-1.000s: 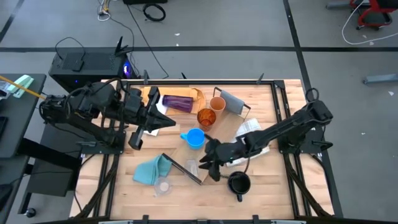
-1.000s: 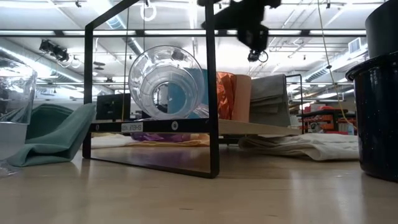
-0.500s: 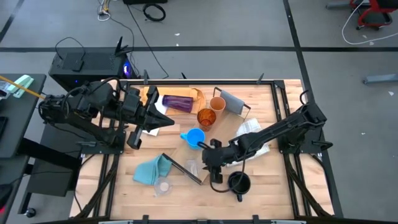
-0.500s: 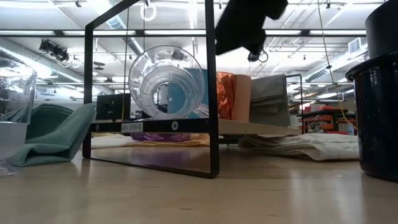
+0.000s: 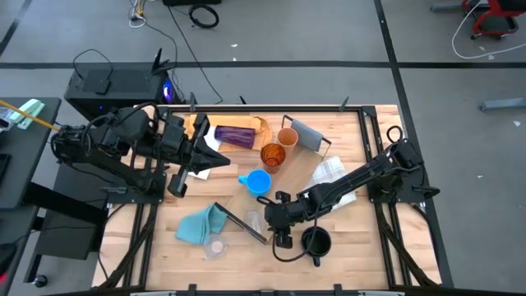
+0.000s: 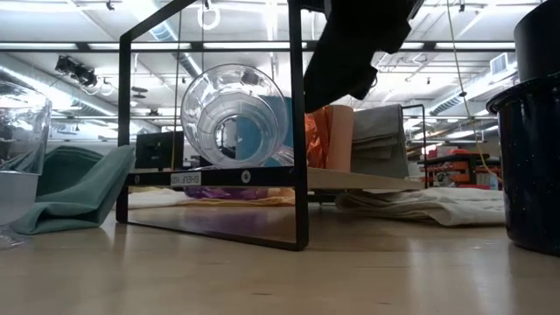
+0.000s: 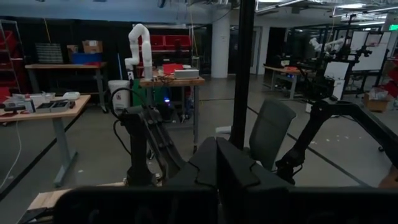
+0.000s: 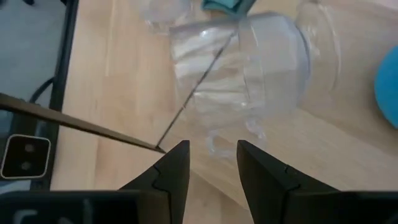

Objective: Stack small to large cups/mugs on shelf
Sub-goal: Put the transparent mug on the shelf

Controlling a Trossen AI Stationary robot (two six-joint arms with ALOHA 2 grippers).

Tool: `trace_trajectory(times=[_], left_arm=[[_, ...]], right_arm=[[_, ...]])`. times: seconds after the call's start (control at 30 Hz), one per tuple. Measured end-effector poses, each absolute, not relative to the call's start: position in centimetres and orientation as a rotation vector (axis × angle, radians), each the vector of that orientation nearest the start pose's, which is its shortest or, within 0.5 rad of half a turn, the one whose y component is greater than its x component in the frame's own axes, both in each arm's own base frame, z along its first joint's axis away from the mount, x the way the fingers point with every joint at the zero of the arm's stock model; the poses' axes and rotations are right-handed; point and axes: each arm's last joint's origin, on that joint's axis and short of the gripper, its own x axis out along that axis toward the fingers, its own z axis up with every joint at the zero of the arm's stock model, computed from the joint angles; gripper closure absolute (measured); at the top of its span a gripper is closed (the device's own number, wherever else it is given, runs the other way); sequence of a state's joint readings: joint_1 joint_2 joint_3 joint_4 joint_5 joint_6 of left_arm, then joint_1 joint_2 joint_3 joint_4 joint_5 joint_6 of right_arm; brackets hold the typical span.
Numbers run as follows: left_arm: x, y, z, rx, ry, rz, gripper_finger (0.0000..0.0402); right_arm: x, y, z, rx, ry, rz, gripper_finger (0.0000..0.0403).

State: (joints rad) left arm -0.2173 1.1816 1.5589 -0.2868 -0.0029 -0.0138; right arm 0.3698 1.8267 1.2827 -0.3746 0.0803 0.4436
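Note:
The shelf (image 5: 240, 222) runs slantwise from its black end frame to another draped with a grey cloth. On it stand a tan cup (image 5: 287, 136), an amber cup (image 5: 272, 154) and a light blue mug (image 5: 258, 182). A clear cup (image 8: 249, 68) lies on its side at the shelf's near end (image 6: 232, 114). My right gripper (image 8: 211, 146) is open just above that clear cup (image 5: 255, 220), touching nothing. A dark mug (image 5: 316, 242) stands on the table beside it. A purple tumbler (image 5: 236, 136) lies at the back. My left gripper (image 5: 223, 160) is shut and empty, held high at the left.
A teal cloth (image 5: 201, 224) and another clear cup (image 5: 215, 245) lie near the front left. A white checked cloth (image 5: 333, 177) lies under my right arm. The shelf's thin black frame (image 6: 300, 131) stands close to my right gripper (image 6: 359, 44).
My right gripper has gone toward the table's near edge and down, toward the clear cup lying on the shelf's near end. It has stayed open.

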Motion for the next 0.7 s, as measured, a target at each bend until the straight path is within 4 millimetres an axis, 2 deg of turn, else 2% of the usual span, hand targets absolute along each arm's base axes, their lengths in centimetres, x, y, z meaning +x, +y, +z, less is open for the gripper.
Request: trace_trajectory(times=[0.2,0.5,0.7], left_arm=[[21.7,-4.8,50.3,-0.024,-0.092,-0.215,0.0381],[21.7,-4.8,50.3,-0.013,-0.095,-0.214,0.0396],[21.7,-4.8,50.3,-0.013,-0.096,-0.214,0.0378]], right_arm=[[36.3,13.8,20.3,0.201,0.938,0.070,0.0263],[36.5,13.9,19.5,0.202,0.959,0.087,0.0263],[37.0,14.0,19.0,0.223,0.945,0.090,0.0263]])
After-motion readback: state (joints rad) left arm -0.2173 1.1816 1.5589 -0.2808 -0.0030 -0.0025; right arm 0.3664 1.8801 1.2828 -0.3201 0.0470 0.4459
